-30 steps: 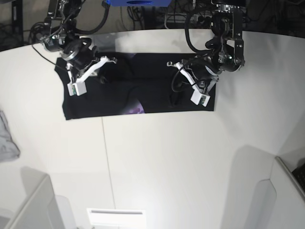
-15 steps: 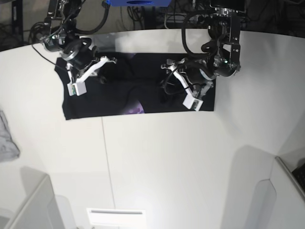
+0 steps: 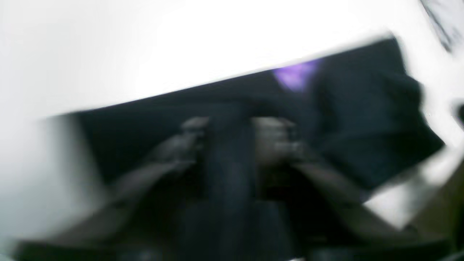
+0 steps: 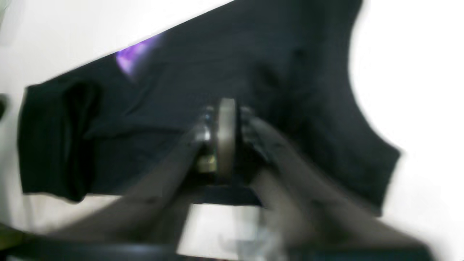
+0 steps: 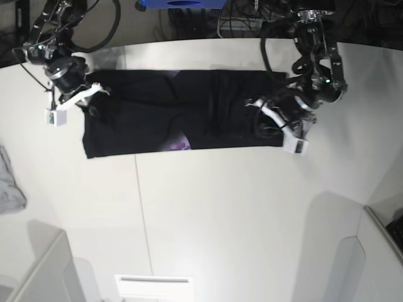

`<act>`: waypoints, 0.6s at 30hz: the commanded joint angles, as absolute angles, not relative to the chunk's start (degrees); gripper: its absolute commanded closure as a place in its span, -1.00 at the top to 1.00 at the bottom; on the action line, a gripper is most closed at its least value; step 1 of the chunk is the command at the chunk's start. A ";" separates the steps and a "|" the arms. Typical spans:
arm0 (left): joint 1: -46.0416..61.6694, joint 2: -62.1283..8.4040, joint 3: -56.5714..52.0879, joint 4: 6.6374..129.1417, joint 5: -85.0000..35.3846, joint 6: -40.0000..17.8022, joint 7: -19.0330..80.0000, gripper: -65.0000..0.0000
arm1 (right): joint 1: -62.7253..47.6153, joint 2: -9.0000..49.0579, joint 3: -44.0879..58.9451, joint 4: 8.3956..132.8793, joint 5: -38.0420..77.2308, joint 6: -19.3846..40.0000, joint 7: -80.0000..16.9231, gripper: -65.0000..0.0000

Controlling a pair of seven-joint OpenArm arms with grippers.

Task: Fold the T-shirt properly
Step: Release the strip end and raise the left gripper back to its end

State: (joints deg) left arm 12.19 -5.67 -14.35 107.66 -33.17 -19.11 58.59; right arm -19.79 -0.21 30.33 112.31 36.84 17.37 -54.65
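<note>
White tabletop (image 5: 220,207): the black cotton T-shirt (image 5: 157,119) lies as a long band along the far side. Both arms have swung outward since a second ago; left gripper (image 5: 267,123) partly open, right gripper (image 5: 88,100) unclear. Looks like smoothing before folding again.

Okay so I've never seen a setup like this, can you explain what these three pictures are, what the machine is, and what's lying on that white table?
It is a robot with two arms working at a white table. One picture looks down on the whole scene from above. The other two come from cameras on the arms' wrists, so each looks along its own gripper, and both are blurred.

A black T-shirt lies spread on the table as a long band, with a bit of purple print at its near edge. A small grey cloth lies at the table's left edge.

The left gripper is over the shirt's right end, partly open; whether it pinches fabric is too blurred to tell. The right gripper is at the other end, and its grip is unclear.
</note>
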 commanded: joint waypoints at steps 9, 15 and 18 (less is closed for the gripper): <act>17.54 -13.49 -28.09 106.07 -33.27 -25.63 55.96 -1.00 | -5.05 3.21 40.84 105.01 37.76 18.24 -69.14 0.40; 22.46 -16.40 -27.30 99.03 -31.87 -30.02 43.38 -1.00 | -2.86 5.58 40.40 96.57 37.76 18.33 -69.23 0.40; 24.22 -17.54 -24.13 97.19 -28.09 -31.69 37.76 -1.00 | -1.27 6.20 40.31 92.97 37.76 19.21 -69.58 0.41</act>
